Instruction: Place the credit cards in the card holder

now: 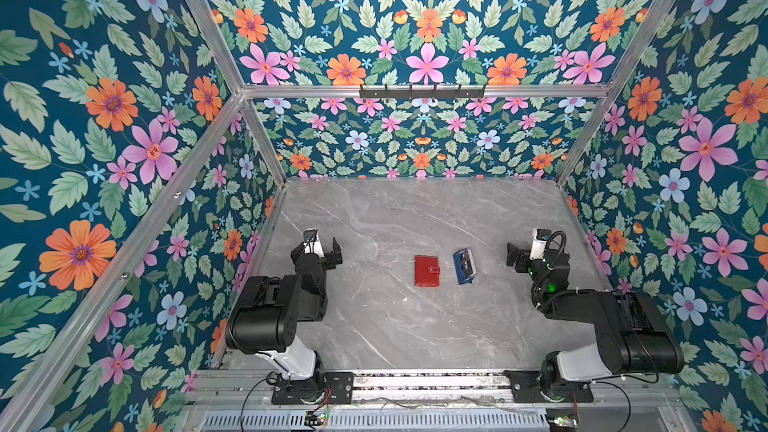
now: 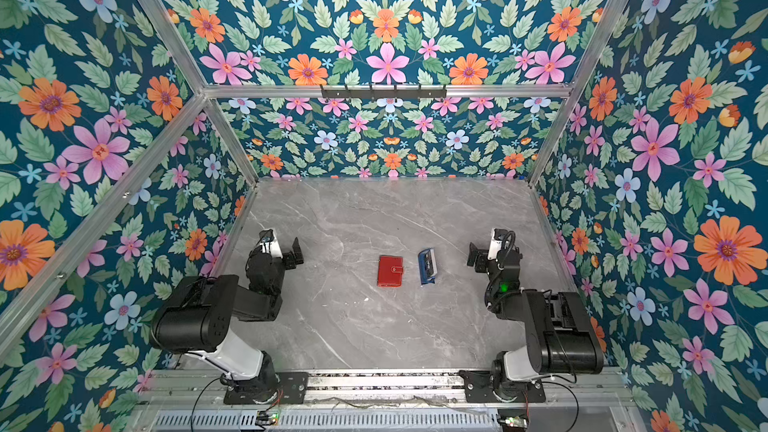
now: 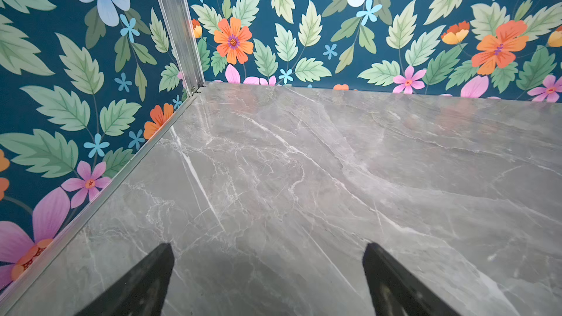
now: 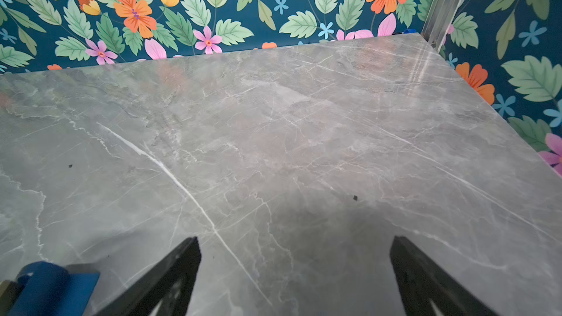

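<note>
The grey marble table is bare but for two small things near its middle. The arms sit well apart from the card holder, one on each side of it. The left gripper has its jaws spread wide with nothing between them, and the right gripper is just as wide and just as empty.

The card holder lies flat and closed in both top views, with its snap tab on the edge that faces the blue tray. The tray is just beside the card holder on the right arm's side, and they do not touch. A dark navy credit card with white marks rests in the tray; whether it lies flat or propped I cannot tell. No red card can be made out.

Nothing looks begun, so opening the card holder probably comes first. The left gripper, nearer its spine, could pin the cover while the right lifts the tab; a pull on the tab alone would likely drag the whole holder. The card is thin, so it is best pinched at an edge that overhangs the tray, not scraped up from the flat.
</note>
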Motion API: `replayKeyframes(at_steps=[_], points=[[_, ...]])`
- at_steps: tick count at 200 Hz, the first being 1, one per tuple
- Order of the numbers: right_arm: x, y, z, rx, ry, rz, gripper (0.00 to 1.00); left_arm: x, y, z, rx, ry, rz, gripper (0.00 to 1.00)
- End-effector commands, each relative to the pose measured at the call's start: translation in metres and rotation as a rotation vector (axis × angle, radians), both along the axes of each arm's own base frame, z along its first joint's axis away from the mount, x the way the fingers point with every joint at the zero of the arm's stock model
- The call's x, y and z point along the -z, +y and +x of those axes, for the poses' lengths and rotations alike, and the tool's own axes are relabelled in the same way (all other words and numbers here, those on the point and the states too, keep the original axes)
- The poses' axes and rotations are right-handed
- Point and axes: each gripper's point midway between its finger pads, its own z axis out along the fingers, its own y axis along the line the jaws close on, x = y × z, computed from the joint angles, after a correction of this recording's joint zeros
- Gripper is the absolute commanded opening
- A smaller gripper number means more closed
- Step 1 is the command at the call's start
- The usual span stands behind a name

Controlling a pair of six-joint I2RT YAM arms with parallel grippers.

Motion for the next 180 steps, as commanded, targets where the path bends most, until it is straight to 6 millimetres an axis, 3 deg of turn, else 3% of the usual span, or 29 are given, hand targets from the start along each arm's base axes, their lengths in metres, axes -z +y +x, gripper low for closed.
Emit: replayKeyframes(at_steps=[1,180], points=[[-0.0044,0.0004,0.0013,-0.003,-0.016,-0.003,0.99,-0.0041,0.0003,0.0009,0.002,-0.013,0.01,1.0],[-0.0051,-0.0078,0.0015,0.048,-0.015,-0.002,0.99,-0.0056,0.0011,0.0006,-0.003,-0.02,0.01,1.0]])
